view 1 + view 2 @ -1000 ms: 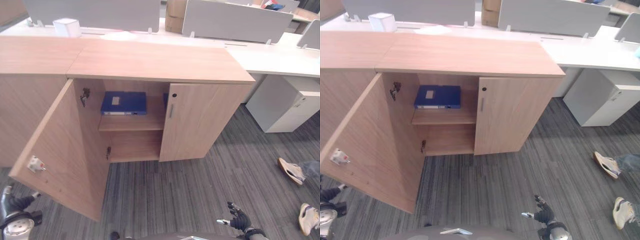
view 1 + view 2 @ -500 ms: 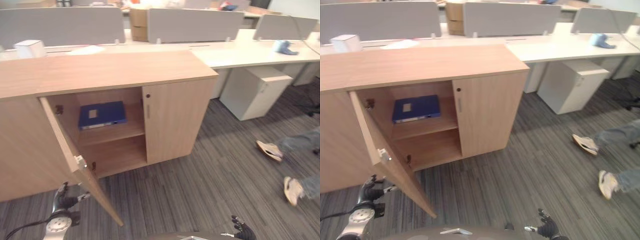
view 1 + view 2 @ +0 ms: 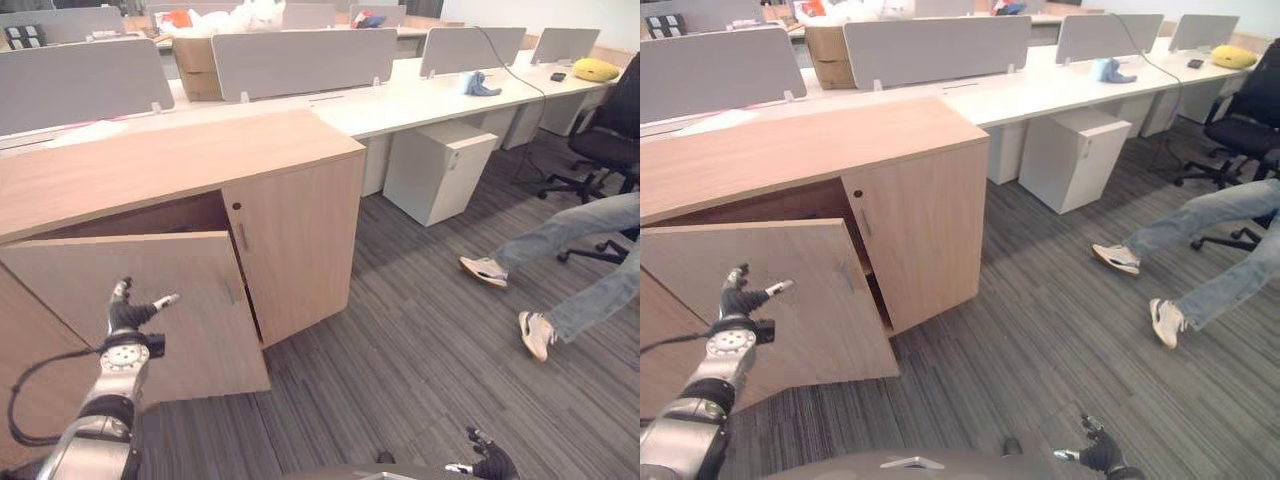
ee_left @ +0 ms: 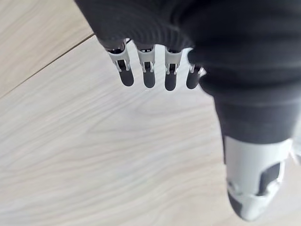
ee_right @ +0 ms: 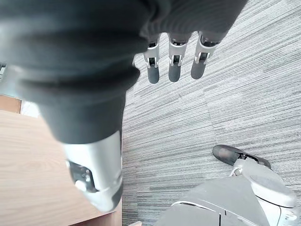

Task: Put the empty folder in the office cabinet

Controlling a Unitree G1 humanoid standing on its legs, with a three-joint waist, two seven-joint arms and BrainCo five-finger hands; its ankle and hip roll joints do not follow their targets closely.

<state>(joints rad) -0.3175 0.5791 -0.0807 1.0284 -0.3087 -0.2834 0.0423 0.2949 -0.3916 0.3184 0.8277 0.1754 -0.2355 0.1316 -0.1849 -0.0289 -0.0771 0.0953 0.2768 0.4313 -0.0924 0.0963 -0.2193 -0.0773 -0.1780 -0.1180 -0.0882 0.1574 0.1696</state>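
Left hand (image 3: 128, 312), fingers straight, holds nothing and rests against the cabinet's left door (image 3: 190, 300), which stands well open; closing step. Folder is hidden, likely inside the cabinet (image 3: 180, 160). Right hand (image 3: 488, 463) hangs relaxed, empty; next, push the door flush.

No legible text, label, number or sign appears on any surface. The office cabinet (image 3: 180, 190), its left door (image 3: 140, 310) and right door (image 3: 295, 235), and the grey desk dividers (image 3: 300, 60) behind it carry no readable print.
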